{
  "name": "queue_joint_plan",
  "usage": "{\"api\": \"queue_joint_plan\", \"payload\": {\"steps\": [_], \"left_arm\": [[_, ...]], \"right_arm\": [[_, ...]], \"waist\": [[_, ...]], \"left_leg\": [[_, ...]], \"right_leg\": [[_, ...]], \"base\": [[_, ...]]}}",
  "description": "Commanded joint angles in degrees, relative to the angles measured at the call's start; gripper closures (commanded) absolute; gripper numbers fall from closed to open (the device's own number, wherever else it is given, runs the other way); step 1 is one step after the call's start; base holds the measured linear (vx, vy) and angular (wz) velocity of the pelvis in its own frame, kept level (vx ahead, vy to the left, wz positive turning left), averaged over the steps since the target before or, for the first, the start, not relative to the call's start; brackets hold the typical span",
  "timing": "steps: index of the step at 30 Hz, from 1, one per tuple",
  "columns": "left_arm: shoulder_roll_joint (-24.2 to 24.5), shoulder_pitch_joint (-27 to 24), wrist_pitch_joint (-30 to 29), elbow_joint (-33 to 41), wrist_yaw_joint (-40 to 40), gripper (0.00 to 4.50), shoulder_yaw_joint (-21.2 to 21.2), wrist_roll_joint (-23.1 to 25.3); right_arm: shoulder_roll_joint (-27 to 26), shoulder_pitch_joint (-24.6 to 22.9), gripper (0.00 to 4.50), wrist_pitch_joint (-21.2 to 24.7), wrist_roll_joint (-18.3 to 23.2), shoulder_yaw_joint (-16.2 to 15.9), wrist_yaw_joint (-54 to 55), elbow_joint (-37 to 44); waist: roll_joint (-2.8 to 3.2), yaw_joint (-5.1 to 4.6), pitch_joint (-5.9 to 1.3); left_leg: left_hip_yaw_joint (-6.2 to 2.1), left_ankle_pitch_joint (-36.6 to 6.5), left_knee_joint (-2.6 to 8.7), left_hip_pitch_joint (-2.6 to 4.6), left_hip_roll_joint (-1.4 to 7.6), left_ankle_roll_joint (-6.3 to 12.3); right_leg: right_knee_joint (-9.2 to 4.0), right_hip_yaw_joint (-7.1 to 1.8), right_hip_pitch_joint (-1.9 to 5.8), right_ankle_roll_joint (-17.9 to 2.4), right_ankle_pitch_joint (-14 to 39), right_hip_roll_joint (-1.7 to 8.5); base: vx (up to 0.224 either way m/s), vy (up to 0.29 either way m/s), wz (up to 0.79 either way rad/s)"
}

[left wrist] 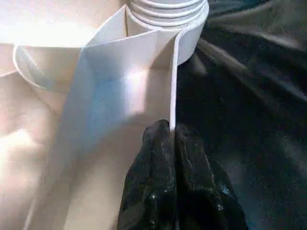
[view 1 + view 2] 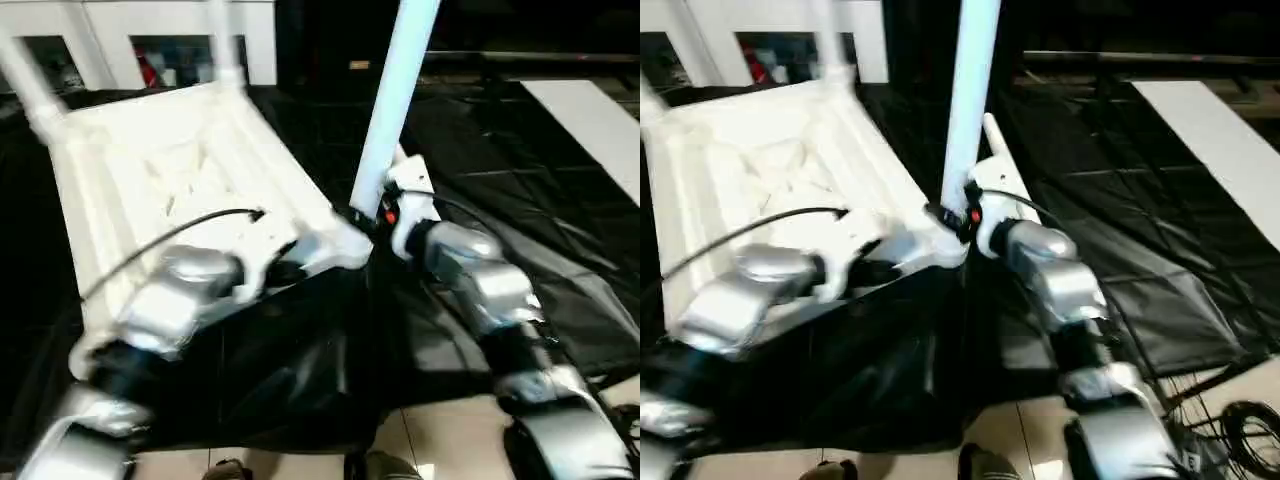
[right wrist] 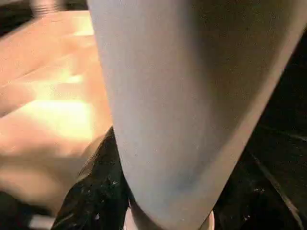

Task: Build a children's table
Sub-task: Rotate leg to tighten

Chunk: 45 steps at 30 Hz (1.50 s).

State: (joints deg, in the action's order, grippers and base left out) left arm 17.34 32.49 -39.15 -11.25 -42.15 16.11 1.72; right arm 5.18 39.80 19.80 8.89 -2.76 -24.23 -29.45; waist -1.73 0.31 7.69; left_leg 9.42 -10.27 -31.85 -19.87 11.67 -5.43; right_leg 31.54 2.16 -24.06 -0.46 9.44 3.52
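Note:
The white tabletop (image 2: 150, 160) lies upside down on a black cloth, ribbed underside up. Two white legs (image 2: 30, 85) (image 2: 222, 40) stand in its far corner sockets. A third white leg (image 2: 395, 90) rises from the near right corner socket (image 1: 168, 12). My right gripper (image 2: 375, 215) is shut around this leg just above the socket, and one black finger (image 3: 91, 191) shows beside the tube. My left gripper (image 1: 170, 136) is shut on the tabletop's thin rim wall right next to that corner, with my left arm reaching in over the near edge.
A black cloth (image 2: 500, 180) covers the table under the work. A white cabinet with glass doors (image 2: 110, 30) stands behind. A flat white board (image 2: 590, 120) lies at the far right. Pale floor tiles (image 2: 450, 440) and loose cables (image 2: 1240, 425) are nearest me.

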Motion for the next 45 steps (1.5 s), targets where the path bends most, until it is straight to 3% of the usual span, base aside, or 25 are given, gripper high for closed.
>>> {"api": "queue_joint_plan", "payload": {"steps": [1,2,4,5,6,7,8,9,10,11,12,13,14,15,16,18,20,23,29,30,33,36,38,41,45], "left_arm": [[-3.9,0.31,-2.67,-1.54,3.12,4.5,3.12,0.37],[-5.2,0.59,-3.51,-1.25,3.94,4.5,3.36,0.6],[-5.98,0.77,-4.01,-1.07,4.43,4.5,3.5,0.73],[-7.97,1.13,-5.49,-0.31,5.77,4.5,3.54,0.66],[-9.49,1.34,-7.01,0.58,6.91,4.5,3.62,0.63],[-9.49,1.34,-7.01,0.58,6.91,4.5,3.62,0.63],[-10.39,1.43,-8.01,1.11,8.01,4.5,3.54,0.55],[-10.57,1.42,-8.27,1.07,8.48,4.5,3.44,0.51],[-10.74,1.31,-8.65,0.97,9.06,4.5,3.19,0.83],[-10.74,1.31,-8.65,0.97,9.06,4.5,3.19,0.83],[-10.74,1.31,-8.65,0.97,9.06,4.5,3.19,0.83],[-10.55,1.24,-8.69,0.79,9.22,4.5,3.13,1.26],[-10.36,1.23,-8.57,0.75,9.18,4.5,3.12,1.43],[-10.08,1.21,-8.41,0.68,9.12,4.5,3.11,1.65],[-9.65,1.22,-8.37,0.75,8.82,4.5,3.21,1.85],[-9.24,1.2,-8.19,0.72,8.55,4.5,3.24,1.94],[-8.8,1.26,-8.07,0.68,8.15,4.5,3.26,2.04],[-8.38,1.34,-8.18,0.76,7.92,4.5,3.33,2.02],[-7.95,1.26,-8.2,1.1,7.71,4.5,3.35,1.98],[-7.88,1.27,-8.12,1.08,7.67,4.5,3.34,1.93],[-7.49,1.3,-7.79,1.05,7.42,4.5,3.26,1.78],[-6.59,1.3,-6.85,1.15,6.79,4.5,3.1,1.68],[-5.63,1.31,-6.1,1.17,6.04,4.5,3.26,1.7],[-4.92,1.16,-5.51,1.64,5.39,4.5,3.09,1.5],[-3.41,0.79,-4.31,2.97,4.04,4.5,3.23,1.37]], "right_arm": [[-3.6,-3.14,2.65,5.48,0.38,-2.36,2.4,-8.9],[-4.56,-2.44,2.65,5.57,0.48,-1.88,3.44,-10.03],[-5.14,-2.02,2.65,5.62,0.54,-1.59,4.07,-10.71],[-6.26,-0.97,2.65,5.19,0.02,-1.29,5.62,-12.49],[-7.05,-0.14,2.65,4.84,-0.42,-1.16,6.68,-13.94],[-7.05,-0.14,2.65,4.84,-0.42,-1.16,6.68,-13.94],[-7.58,0.53,2.65,4.51,-0.82,-1.09,7.54,-15.08],[-7.74,0.85,2.65,4.4,-0.95,-1.06,7.84,-15.58],[-8.11,1.34,2.65,4.2,-1.33,-0.69,8.27,-16.45],[-8.11,1.34,2.65,4.2,-1.33,-0.69,8.27,-16.45],[-8.11,1.34,2.65,4.2,-1.33,-0.69,8.27,-16.45],[-8.31,1.69,2.65,4.05,-1.61,-0.48,8.53,-17.12],[-8.33,1.77,2.65,3.98,-1.7,-0.44,8.58,-17.31],[-8.37,1.87,2.65,3.88,-1.82,-0.39,8.66,-17.59],[-8.44,2.11,2.65,3.64,-2.01,-0.21,8.82,-18.15],[-8.41,2.27,2.65,3.37,-2.17,-0.15,8.82,-18.41],[-8.22,2.72,2.65,2.65,-3.17,-0.48,8.87,-18.99],[-7.99,3.31,2.65,1.53,-4.59,-0.79,8.55,-19.83],[-7.92,3.85,2.65,0.36,-4.34,0.01,7.52,-20.28],[-7.87,3.91,2.09,0.05,-4.27,0.02,7.27,-20.25],[-7.83,4.13,1.95,-0.32,-4.13,0.29,6.48,-19.88],[-7.62,4.18,1.67,-1.39,-3.88,0.54,4.75,-18.26],[-7.16,4.08,1.44,-1.79,-4.24,0.08,3.5,-16.86],[-6.66,3.5,1.22,-2.14,-4.05,-0.31,2.31,-14.69],[-5.27,2.08,0.89,-3.5,-3.88,-1.47,-1.08,-10.01]], "waist": [[1.21,-0.65,-1.22],[1.29,-0.98,-1.05],[1.58,-1.25,-0.86],[2.18,-1.89,-0.32],[2.6,-1.82,-0.19],[3.3,-1.31,0.11],[3.59,2.25,0.22],[3.59,2.25,0.22],[-1.98,1.43,-0.65],[-1.53,2.59,-0.48],[-1.77,2.66,-1.15],[-0.83,3.18,-1.41],[0.1,2.97,-2.4],[0.1,2.97,-2.4],[0.73,2.48,-2.05],[0.89,2.09,-2.04],[1.17,1.84,-2.01],[1.19,1.21,-2.01],[0.98,1.21,-2.17],[0.98,1.23,-2.2],[0.91,1.29,-2.17],[0.76,1.42,-2.37],[0.91,1.52,-2.37],[0.94,1.53,-2.34],[1.0,1.67,-2.68]], "left_leg": [[-1.17,-32.2,4.87,1.65,0.49,-1.25],[-1.52,-34.14,5.01,1.64,0.35,-0.93],[-1.93,-36.2,5.38,1.63,0.53,-0.85],[-2.6,-42.5,6.23,2.37,1.04,-0.83],[-2.83,-44.41,6.72,2.3,1.29,-0.72],[-2.88,-49.55,9.29,0.36,3.1,-0.58],[-1.42,-54.86,13.07,-3.81,5.43,0.3],[-1.42,-54.86,13.07,-3.81,5.43,0.3],[0.98,-39.63,4.82,2.84,0.68,1.25],[0.23,-17.41,-2.24,4.1,-1.74,2.42],[-1.1,-10.21,-1.52,0.96,-1.55,3.29],[-2.31,-6.59,0.55,-1.81,-0.88,2.4],[-2.34,-4.23,4.49,-1.74,-0.14,-0.41],[-2.34,-4.23,4.49,-1.74,-0.14,-0.41],[-1.68,-14.45,4.86,-0.16,0.14,-0.1],[-1.74,-23.0,4.82,0.45,-0.08,-0.58],[-2.37,-24.99,5.54,0.11,0.2,-1.13],[-2.45,-25.66,5.91,-0.1,0.39,-1.4],[-1.99,-22.18,5.99,-0.91,0.39,-0.82],[-1.93,-21.86,5.97,-0.89,0.4,-0.77],[-1.52,-22.3,5.77,-0.51,0.41,-0.36],[-1.17,-18.53,5.86,-1.1,0.56,-0.07],[-0.83,-18.58,5.69,-0.69,0.69,0.24],[-0.78,-18.04,5.72,-0.88,0.73,0.28],[-0.64,-14.84,5.54,-1.09,0.9,0.64]], "right_leg": [[-5.89,-0.22,0.22,-3.42,39.13,2.89],[-6.53,0.68,0.64,-2.21,40.43,2.88],[-6.84,1.37,0.92,-1.6,40.64,3.0],[-7.4,3.67,1.44,-0.99,37.65,2.26],[-7.21,4.32,2.04,-0.77,36.13,2.1],[-2.32,4.17,4.37,-2.08,28.44,2.0],[8.16,2.09,7.32,-3.43,16.62,2.07],[8.16,2.09,7.32,-3.43,16.62,2.07],[-0.23,-2.88,-0.02,1.38,41.61,3.2],[-8.42,-3.89,-2.37,2.07,66.38,8.17],[-7.33,-5.35,1.14,1.49,65.3,9.36],[-5.04,-4.73,3.92,0.35,58.32,9.43],[-1.79,-1.75,3.83,-2.97,28.49,4.15],[-1.79,-1.75,3.83,-2.97,28.49,4.15],[-2.12,-1.75,2.45,-6.33,23.54,3.34],[-3.19,-2.02,1.88,-6.13,34.64,3.8],[-3.76,-1.75,2.02,-4.27,37.88,4.02],[-3.88,-1.58,1.96,-4.58,34.26,3.8],[-3.67,-1.74,2.38,-5.4,30.55,3.92],[-3.67,-1.8,2.34,-5.43,30.18,3.91],[-3.82,-1.95,1.92,-5.8,31.13,3.95],[-3.34,-1.94,2.43,-6.32,26.76,3.75],[-3.42,-2.08,2.15,-7.01,26.15,3.81],[-3.5,-2.05,2.21,-6.88,26.78,3.85],[-3.02,-2.1,2.59,-7.82,22.49,3.81]], "base": [[0.0,0.0,0.0],[0.0,0.0,0.0],[0.0,0.0,0.0],[0.0,0.0,0.0],[0.0,0.0,0.0],[-0.072,-0.004,0.05],[-0.072,-0.004,0.05],[-0.034,-0.07,0.3],[0.071,-0.148,0.19],[0.071,-0.148,0.19],[0.118,-0.099,-0.32],[0.098,0.001,-0.38],[0.098,0.001,-0.38],[0.0,0.0,0.0],[0.0,0.0,0.0],[0.0,0.0,0.0],[0.0,0.0,0.0],[0.0,0.0,0.0],[0.0,0.0,0.0],[0.0,0.0,0.0],[0.0,0.0,0.0],[0.0,0.0,0.0],[0.0,0.0,0.0],[0.0,0.0,0.0],[0.0,0.0,0.0]]}}
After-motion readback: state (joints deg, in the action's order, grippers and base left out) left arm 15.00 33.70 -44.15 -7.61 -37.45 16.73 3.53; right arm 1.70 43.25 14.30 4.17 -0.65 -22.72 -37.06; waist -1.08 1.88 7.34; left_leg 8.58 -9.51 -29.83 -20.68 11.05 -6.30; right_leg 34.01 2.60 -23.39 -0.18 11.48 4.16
